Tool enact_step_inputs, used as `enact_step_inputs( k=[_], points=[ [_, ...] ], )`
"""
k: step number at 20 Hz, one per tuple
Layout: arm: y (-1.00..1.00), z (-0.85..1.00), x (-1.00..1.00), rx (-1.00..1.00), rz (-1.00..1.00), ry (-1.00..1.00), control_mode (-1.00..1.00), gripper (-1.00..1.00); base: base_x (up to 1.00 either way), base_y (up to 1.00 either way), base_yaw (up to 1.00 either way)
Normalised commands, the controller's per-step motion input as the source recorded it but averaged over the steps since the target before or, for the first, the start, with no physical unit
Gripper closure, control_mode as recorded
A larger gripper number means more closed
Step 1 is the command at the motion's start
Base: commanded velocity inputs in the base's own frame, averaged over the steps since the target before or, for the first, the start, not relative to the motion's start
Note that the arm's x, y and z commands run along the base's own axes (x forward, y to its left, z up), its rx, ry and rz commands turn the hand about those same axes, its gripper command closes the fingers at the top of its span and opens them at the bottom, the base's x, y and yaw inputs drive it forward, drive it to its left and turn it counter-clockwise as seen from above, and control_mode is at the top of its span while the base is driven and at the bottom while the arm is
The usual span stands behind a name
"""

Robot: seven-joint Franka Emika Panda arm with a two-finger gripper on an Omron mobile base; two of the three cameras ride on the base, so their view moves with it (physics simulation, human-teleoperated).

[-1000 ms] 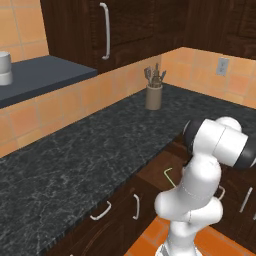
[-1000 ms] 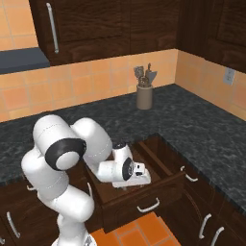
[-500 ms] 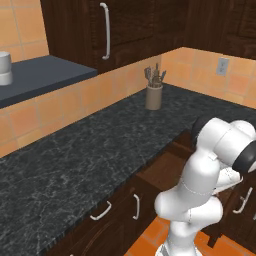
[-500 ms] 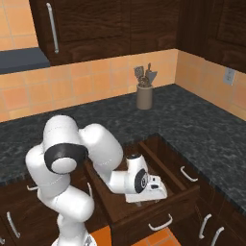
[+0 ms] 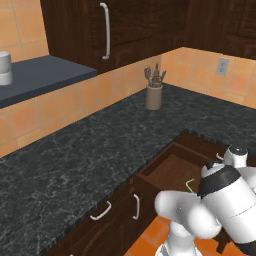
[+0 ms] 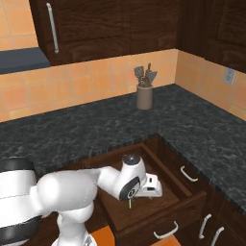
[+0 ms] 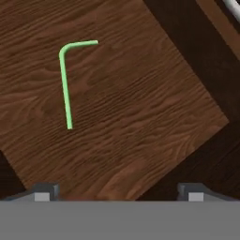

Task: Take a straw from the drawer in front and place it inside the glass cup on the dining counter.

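drawer [image 6: 144,211] pulled open, wood floor | bent green straw [image 7: 67,79] flat on it | black granite counter [image 5: 75,165] w/ utensil holder [image 5: 154,96] near back wall

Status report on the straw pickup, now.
Gripper open, fingers wide, above the open drawer. Straw flat on the drawer floor, bent at one end, not gripped. Nothing lies between fingers and straw.

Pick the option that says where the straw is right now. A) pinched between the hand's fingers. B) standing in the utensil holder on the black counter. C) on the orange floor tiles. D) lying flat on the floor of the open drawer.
D: the bent green straw lies loose on the wooden floor of the open drawer, with the open hand above it.
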Motion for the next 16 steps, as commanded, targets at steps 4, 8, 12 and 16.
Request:
enact_step_inputs(
  k=[4, 8, 12, 16],
  points=[
    [0.34, 0.67, 0.20, 0.23, -0.01, -0.20, -1.00, -1.00, 0.00, 0.00, 0.00],
    [0.01, 0.25, 0.32, -0.02, -0.11, 0.12, -1.00, -1.00, 0.00, 0.00, 0.00],
    [0.34, 0.01, 0.48, -0.02, -0.14, 0.23, -1.00, -1.00, 0.00, 0.00, 0.00],
    [0.34, -0.06, 0.34, 0.03, -0.28, 0.05, -1.00, -1.00, 0.00, 0.00, 0.00]
  ],
)
